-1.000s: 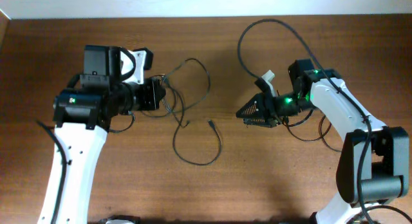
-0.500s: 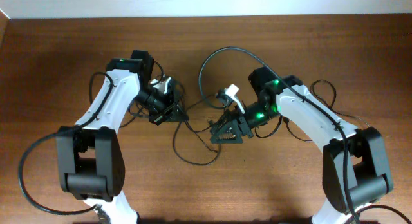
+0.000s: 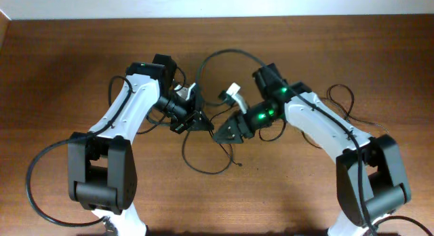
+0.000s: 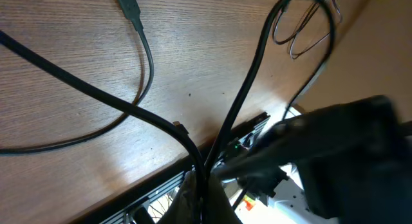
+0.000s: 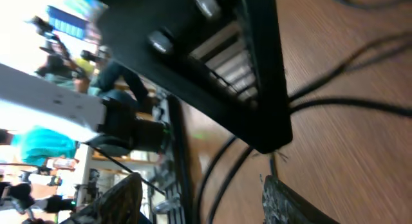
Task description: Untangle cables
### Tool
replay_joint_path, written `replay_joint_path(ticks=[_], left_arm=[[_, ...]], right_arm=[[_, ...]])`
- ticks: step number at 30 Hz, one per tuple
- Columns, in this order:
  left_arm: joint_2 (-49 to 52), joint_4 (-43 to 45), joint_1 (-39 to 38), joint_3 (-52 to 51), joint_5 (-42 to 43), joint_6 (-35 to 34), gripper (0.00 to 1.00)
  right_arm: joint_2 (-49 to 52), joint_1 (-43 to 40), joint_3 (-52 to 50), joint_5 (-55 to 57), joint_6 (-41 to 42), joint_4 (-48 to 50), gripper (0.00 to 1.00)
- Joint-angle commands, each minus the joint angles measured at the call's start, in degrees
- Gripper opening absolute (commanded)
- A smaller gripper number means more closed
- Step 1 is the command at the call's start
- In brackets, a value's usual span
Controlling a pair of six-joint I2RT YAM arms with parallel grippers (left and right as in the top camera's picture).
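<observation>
Both arms have swung inward: my left claw (image 3: 197, 121) and right claw (image 3: 224, 132) now nearly meet over the thin black looping cables (image 3: 203, 171) mid brown wooden tabletop (image 3: 61, 53). Right stands narrowly parted, cords between; left is shut. Little room between them, plenty outward

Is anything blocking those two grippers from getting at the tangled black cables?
Nothing visible does. The left gripper and the right gripper are both right at the cables, which the left one holds up off the bare wooden table. The only thing close by is the other gripper, facing it across the tangle.
</observation>
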Motion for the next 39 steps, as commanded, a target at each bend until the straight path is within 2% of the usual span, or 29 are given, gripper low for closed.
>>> replay_joint_path(ticks=[1, 3, 5, 8, 10, 11, 13, 14, 15, 19, 22, 27, 31, 34, 36, 38, 39], left_arm=[[0.3, 0.5, 0.0, 0.3, 1.5, 1.1, 0.00], [0.3, 0.5, 0.0, 0.3, 1.7, 1.1, 0.00], [0.3, 0.7, 0.1, 0.3, 1.9, 1.1, 0.00], [0.3, 2.6, 0.1, 0.3, 1.4, 1.1, 0.00], [0.3, 4.3, 0.1, 0.3, -1.3, 1.1, 0.45], [0.3, 4.9, 0.1, 0.3, -3.9, 1.1, 0.64], [0.3, 4.9, 0.1, 0.3, -7.0, 1.1, 0.82], [0.3, 4.6, 0.1, 0.3, -7.8, 1.4, 0.96], [0.3, 4.4, 0.2, 0.3, -7.8, 1.8, 0.99], [0.3, 4.2, 1.7, 0.3, -9.2, 3.5, 0.99], [0.3, 3.8, 3.3, 0.3, -9.4, 3.5, 0.99], [0.3, 3.8, 3.3, 0.3, -11.1, 3.5, 0.99], [0.3, 4.0, 3.3, 0.3, -11.3, 3.5, 0.99], [0.3, 4.0, 3.3, 0.3, -11.3, 3.5, 0.99], [0.3, 4.0, 3.3, 0.3, -11.3, 3.5, 0.99], [0.3, 4.0, 3.3, 0.3, -11.3, 3.5, 0.99], [0.3, 4.0, 3.3, 0.3, -11.4, 3.5, 0.99]], right_arm=[[-0.6, 3.7, -1.2, 5.2, 1.8, 0.2, 0.48], [-0.6, 4.8, -1.2, 6.2, 1.9, 0.2, 0.37], [-0.6, 4.9, -1.2, 6.1, 2.9, 0.2, 0.06], [-0.6, 4.7, -1.2, 6.1, 6.1, 1.4, 0.04], [-0.6, 4.7, -1.2, 6.1, 8.8, 3.9, 0.04], [-0.6, 4.3, -0.9, 6.1, 10.7, 4.7, 0.04], [-0.7, 2.3, 0.9, 6.1, 14.1, 4.4, 0.04], [-1.2, 0.3, 2.2, 6.1, 15.5, 3.0, 0.04], [-1.7, -0.7, 2.9, 6.1, 15.5, 2.1, 0.04], [-8.9, -7.1, 5.9, 6.4, 14.8, -0.5, 0.04], [-17.8, -15.1, 6.5, 11.6, 14.8, -0.4, 0.04], [-30.1, -39.1, 6.5, 13.6, 14.9, -0.9, 0.04], [-29.4, -48.3, 6.5, 14.3, 15.2, -6.8, 0.04], [-26.6, -48.8, 6.5, 25.4, 15.3, -12.3, 0.04], [-24.8, -48.8, 6.5, 28.5, 15.3, -14.0, 0.05], [-22.6, -48.8, 6.5, 28.9, 15.3, -14.9, 0.22], [-21.4, -48.8, 6.5, 28.9, 15.3, -15.0, 0.50]])
